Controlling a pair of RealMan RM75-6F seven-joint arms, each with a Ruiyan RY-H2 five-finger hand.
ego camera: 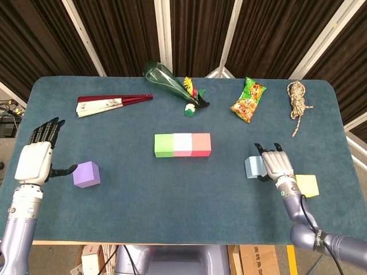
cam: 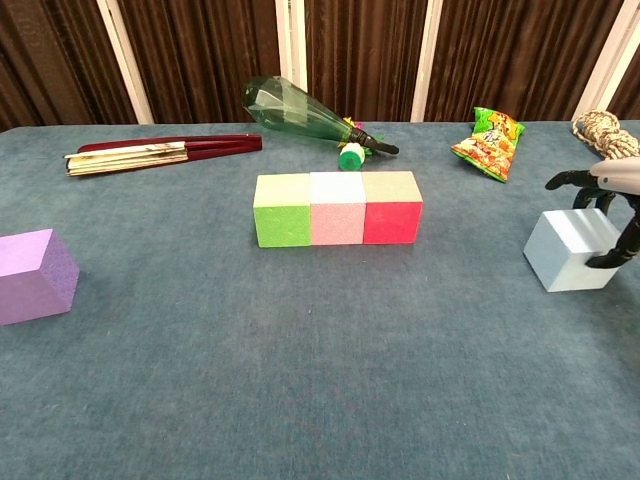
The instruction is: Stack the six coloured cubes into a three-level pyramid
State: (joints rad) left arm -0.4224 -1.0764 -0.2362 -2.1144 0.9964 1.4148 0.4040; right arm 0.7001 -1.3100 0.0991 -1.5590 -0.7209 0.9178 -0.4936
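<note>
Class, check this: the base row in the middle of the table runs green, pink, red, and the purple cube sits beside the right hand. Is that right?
One detail is wrong. The purple cube sits beside the left hand, not the right; the head view shows this. The base row does run green cube, pink cube, red cube.

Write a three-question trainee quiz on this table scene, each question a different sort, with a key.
1. True or false: the green cube, pink cube and red cube sit in one touching row.
2. Which cube lies nearest the left hand? A yellow, B purple, C light blue.
3. Fill in: the right hand is at the ____ cube.

Key: 1 true. 2 B, the purple cube. 3 light blue; whether the fingers actually grip it cannot be told.
</note>
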